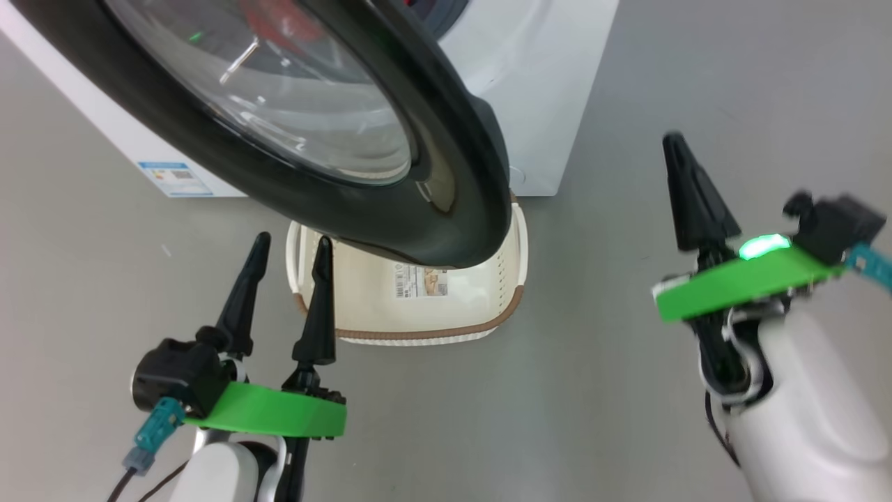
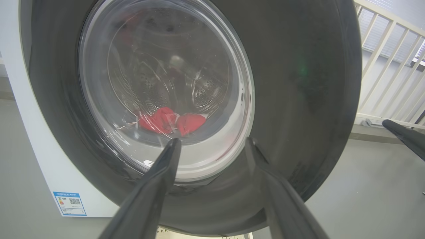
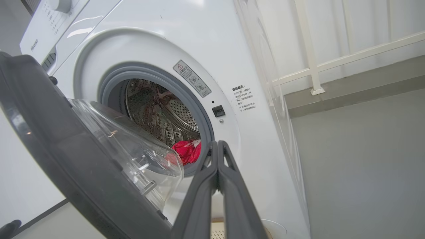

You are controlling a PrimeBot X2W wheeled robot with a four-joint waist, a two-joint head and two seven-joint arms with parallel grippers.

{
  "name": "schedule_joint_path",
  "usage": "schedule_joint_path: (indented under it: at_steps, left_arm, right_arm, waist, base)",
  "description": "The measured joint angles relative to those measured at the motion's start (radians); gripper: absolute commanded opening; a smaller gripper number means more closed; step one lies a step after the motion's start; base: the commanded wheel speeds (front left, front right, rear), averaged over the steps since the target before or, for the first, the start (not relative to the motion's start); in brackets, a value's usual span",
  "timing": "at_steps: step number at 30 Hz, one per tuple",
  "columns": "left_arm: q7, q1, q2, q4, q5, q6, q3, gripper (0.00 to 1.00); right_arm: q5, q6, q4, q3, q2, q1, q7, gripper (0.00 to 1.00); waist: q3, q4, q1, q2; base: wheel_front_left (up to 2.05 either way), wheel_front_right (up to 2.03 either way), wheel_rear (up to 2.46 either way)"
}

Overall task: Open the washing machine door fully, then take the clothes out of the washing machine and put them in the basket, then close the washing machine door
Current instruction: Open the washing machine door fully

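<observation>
The washing machine door (image 1: 460,174) hangs partly open above the basket (image 1: 505,279); the clothes (image 3: 187,151) lie in the drum (image 3: 156,109). Left tool (image 1: 293,240) spread wide, right tool (image 1: 674,143) pinched shut (empty). Risk: a reach now could strike the door.

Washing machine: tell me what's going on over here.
Laundry is to be unloaded from the washing machine, and it has barely begun. The washing machine door stands partly open, hanging over the cream basket on the floor in the head view. The red clothes lie in the drum; none are visible in the basket. The left claw is open and empty, facing the door's outer side. The right claw is shut on nothing, off beside the door's free edge.
</observation>
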Motion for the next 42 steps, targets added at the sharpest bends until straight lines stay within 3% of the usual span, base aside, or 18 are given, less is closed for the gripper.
schedule_joint_path:
  at_steps: [6,16,24,28,33,42]
  left_arm:
    - [0.0,-0.001,0.0,-0.016,-0.004,0.001,-0.013,1.0]
    - [0.0,-0.003,0.0,-0.026,-0.009,0.007,-0.027,1.0]
    - [0.0,-0.006,0.0,-0.03,-0.015,0.013,-0.032,1.0]
    - [0.0,-0.014,0.0,-0.03,-0.015,0.015,-0.032,1.0]
    - [0.0,-0.014,0.0,-0.03,-0.021,0.018,-0.034,1.0]
    - [0.0,-0.013,0.0,-0.03,-0.022,0.019,-0.033,1.0]
  right_arm:
    - [0.185,0.0,0.033,0.028,-0.019,-0.113,0.112,0.0]
    - [0.591,0.0,0.109,0.016,-0.015,-0.262,0.372,0.0]
    - [0.819,0.0,0.22,0.008,-0.012,-0.345,0.532,0.0]
    - [0.955,0.0,0.253,0.051,-0.011,-0.381,0.596,0.0]
    - [1.051,0.0,0.274,0.117,-0.012,-0.404,0.65,0.0]
    - [1.078,0.0,0.258,0.172,-0.015,-0.406,0.674,0.0]
  waist:
    - [0.014,0.025,0.0,0.0]
    - [0.049,0.052,0.0,0.0]
    - [0.071,0.066,0.0,0.0]
    - [0.074,0.07,0.0,0.0]
    - [0.069,0.072,0.0,0.0]
    - [0.062,0.083,0.0,0.0]
  base:
    - [0.0,0.0,0.0]
    - [0.0,0.0,0.0]
    - [0.0,0.0,0.0]
    - [0.0,0.0,0.0]
    - [0.0,0.0,0.0]
    - [0.0,0.0,0.0]
